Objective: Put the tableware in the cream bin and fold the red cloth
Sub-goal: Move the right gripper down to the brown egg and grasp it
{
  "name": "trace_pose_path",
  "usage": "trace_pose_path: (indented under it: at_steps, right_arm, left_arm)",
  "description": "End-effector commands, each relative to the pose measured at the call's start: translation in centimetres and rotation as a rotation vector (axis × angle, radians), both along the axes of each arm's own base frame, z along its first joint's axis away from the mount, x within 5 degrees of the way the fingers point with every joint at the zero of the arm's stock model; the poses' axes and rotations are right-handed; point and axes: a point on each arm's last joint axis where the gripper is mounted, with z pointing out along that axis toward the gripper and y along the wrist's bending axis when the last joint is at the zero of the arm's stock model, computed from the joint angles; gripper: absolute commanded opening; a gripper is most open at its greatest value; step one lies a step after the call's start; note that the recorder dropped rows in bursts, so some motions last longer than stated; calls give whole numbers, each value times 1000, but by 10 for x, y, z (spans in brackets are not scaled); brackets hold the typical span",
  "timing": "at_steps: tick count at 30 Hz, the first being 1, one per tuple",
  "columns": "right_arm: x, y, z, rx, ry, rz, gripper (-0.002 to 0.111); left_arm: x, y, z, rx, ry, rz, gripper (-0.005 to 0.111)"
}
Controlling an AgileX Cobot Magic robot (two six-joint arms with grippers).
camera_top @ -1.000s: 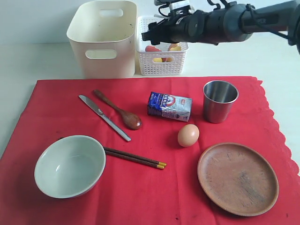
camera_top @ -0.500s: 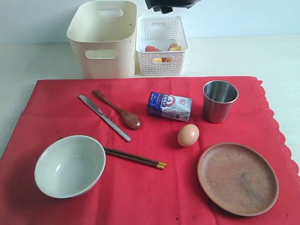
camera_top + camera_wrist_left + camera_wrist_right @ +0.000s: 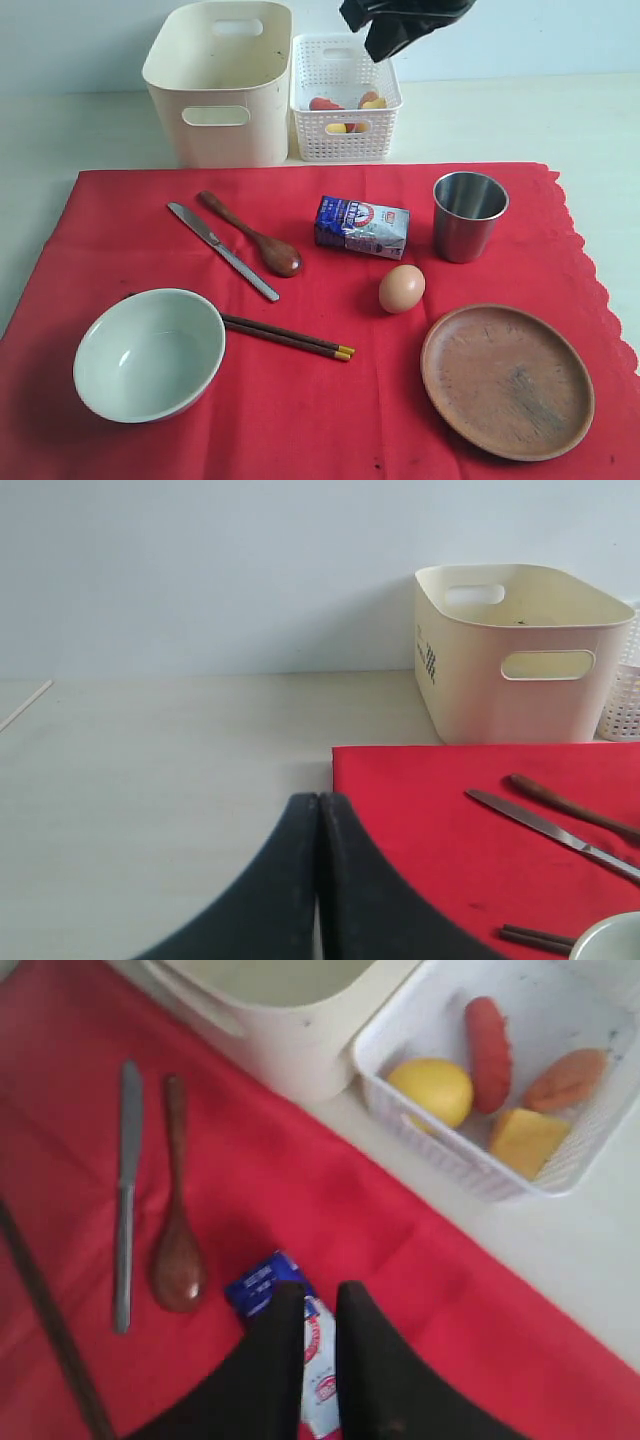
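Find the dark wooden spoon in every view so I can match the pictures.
Exterior view: dark wooden spoon left of centre on the red cloth.
Left wrist view: only its handle, at the right edge.
Right wrist view: whole spoon, at left.
Shared landmark: the metal table knife lying alongside it.

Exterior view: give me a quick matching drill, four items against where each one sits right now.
Items:
1. steel cup
2. egg
3. lemon
4. chopsticks

Places:
A. inside the white lattice basket
B. on the red cloth, right beside the pale bowl
C. on the cloth between the milk carton and the wooden plate
D. upright on the cloth, to the right of the milk carton

Pairs: 1-D, 2-C, 3-A, 4-B
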Motion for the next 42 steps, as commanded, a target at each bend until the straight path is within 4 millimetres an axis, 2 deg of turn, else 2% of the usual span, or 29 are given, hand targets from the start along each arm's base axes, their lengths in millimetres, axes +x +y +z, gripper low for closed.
trace_pose_path:
  at_steps: [1, 11, 15, 19, 22, 26, 31, 35, 42]
  right_arm:
    - [-21, -3, -12, 54, 47, 49, 11]
    - [-75, -28, -48, 130, 79, 41, 11]
    - [-98, -41, -73, 97, 118, 85, 13]
    - [-115, -48, -104, 61, 159, 97, 24]
    - [-125, -44, -123, 22, 139, 97, 40]
    - [-123, -37, -130, -5, 58, 102, 56]
    - [-112, -37, -140, -45, -16, 88, 67]
    - [-108, -35, -158, -76, 13, 79, 71]
    - [-98, -34, -193, -134, 28, 41, 71]
  left_arm:
    - [0, 0, 1, -2, -10, 3, 0]
    - [0, 0, 1, -2, -10, 3, 0]
    - [0, 0, 1, -2, -10, 3, 0]
    - [0, 0, 1, -2, -10, 3, 0]
    - [0, 0, 1, -2, -10, 3, 0]
    - [0, 0, 1, -2, -10, 3, 0]
    - [0, 0, 1, -2, -10, 3, 0]
    - [0, 0, 1, -2, -10, 3, 0]
    - [0, 0, 1, -2, -10, 3, 0]
